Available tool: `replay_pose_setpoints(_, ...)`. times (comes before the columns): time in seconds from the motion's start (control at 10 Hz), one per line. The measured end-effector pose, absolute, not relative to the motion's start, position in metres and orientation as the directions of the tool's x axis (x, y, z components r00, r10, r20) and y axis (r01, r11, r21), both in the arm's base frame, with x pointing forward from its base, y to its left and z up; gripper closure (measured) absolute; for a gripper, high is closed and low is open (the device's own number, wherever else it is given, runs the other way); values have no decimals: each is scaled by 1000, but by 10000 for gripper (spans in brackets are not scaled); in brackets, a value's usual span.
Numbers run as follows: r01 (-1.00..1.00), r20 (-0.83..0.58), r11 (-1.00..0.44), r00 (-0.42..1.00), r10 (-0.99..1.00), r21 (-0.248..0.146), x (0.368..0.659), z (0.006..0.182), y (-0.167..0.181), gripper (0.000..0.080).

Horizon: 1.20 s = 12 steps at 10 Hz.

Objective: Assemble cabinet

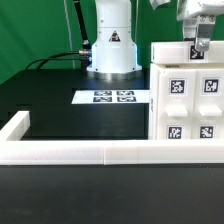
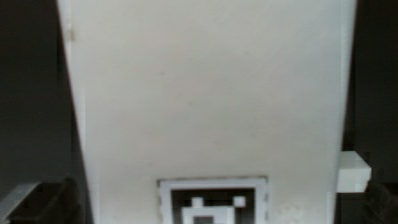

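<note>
The cabinet (image 1: 160, 100) is a large white box at the exterior view's right, with several black-and-white tags on its front. My gripper (image 1: 203, 55) comes down onto its top, where a tagged white part sits between the fingers. In the wrist view a long white panel of the cabinet (image 2: 205, 100) fills the picture, with a tag (image 2: 214, 205) close to the gripper (image 2: 199, 195). One finger (image 2: 361, 172) stands just off one long edge of the panel. The other finger (image 2: 32, 200) stands beside the opposite edge. The jaws stand wide and not closed on the panel.
The marker board (image 1: 112, 97) lies flat on the black mat, at the cabinet's side nearer the exterior view's left. A low white rail (image 1: 80, 152) frames the mat's near side and corner. The arm's white base (image 1: 112, 45) stands at the back with cables.
</note>
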<state>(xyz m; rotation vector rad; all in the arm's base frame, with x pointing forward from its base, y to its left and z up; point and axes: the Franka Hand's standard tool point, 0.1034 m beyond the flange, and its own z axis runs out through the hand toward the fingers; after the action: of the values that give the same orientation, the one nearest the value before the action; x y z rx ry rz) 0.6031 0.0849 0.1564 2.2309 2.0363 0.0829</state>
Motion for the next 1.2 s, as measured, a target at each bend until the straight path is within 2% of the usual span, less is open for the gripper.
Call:
replay_pose_setpoints(0.1,988,-40,-91,97,995,125,603,156,85,102)
replay_pose_setpoints(0.2,986,-38,-108,114,993,126,603,156,84,102)
replay_pose_setpoints(0.3,984,-36,-125,131,991,126,603,156,84,241)
replay_pose_setpoints(0.4,984,-36,-126,132,991,126,603,156,84,240)
replay_pose_setpoints(0.5,974,-26,-188,193,981,127,603,156,84,240)
replay_pose_setpoints(0.9,874,13,-468,471,882,128,603,156,84,240)
replay_pose_setpoints(1.2,694,50,-711,711,702,117,603,156,84,239)
